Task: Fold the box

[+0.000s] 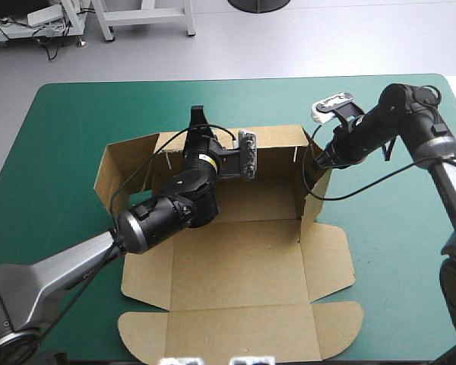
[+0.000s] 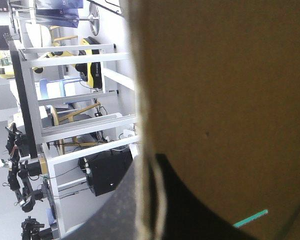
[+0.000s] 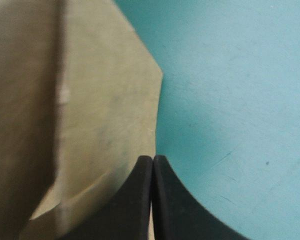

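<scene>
High view: your left gripper [image 1: 200,125] clamps the box [image 1: 239,258] by its far wall, holding it upright. Your right gripper [image 1: 314,163] is shut on nothing beside the right wall, probably for tucking.

From above, the left gripper [image 1: 200,122] reaches over the far wall of the box [image 1: 243,251], a fingertip in sight! Its own wrist view: brown board so close it's one blur. The right gripper [image 1: 315,163] has its tips buried at the box's far right corner, and its wrist view shows soft board with no detail.
</scene>
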You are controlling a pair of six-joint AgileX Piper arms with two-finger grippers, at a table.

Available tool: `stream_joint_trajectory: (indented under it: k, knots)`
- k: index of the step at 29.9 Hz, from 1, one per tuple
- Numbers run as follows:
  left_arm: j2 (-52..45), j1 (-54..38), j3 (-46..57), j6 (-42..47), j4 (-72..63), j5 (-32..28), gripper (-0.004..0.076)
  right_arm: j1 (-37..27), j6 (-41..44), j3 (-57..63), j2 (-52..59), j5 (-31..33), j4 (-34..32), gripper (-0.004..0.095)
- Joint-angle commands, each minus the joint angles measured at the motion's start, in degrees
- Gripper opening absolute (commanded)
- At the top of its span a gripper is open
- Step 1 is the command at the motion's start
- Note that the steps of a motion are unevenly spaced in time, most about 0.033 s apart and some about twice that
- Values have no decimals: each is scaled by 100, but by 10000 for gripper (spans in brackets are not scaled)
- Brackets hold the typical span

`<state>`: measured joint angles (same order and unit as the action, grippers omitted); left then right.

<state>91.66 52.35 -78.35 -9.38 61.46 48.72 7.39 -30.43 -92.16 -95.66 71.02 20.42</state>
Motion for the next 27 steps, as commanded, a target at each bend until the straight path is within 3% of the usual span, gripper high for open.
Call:
stream_joint_trajectory:
  k: [1, 6, 9, 14, 27]
  knots:
    - [-263, -22, -181, 71, 292, -33, -10, -46, -921, 154, 685, -49, 459, -18]
    - [-263, -22, -181, 71, 222, -33, -10, -331, -1366, 1029, 1218, -911, 639, 37]
    - [-263, -22, -181, 71, 65, -33, -10, -500, -2302, 1706, 1489, -1338, 1513, 219]
    - [-263, -22, -181, 71, 28, -11, -9, -503, -3222, 2413, 1770, -1758, 2069, 640]
    - [-263, -22, -181, 209, 78, -58, -10, -492, -4152, 3364, 2411, -2258, 2972, 649]
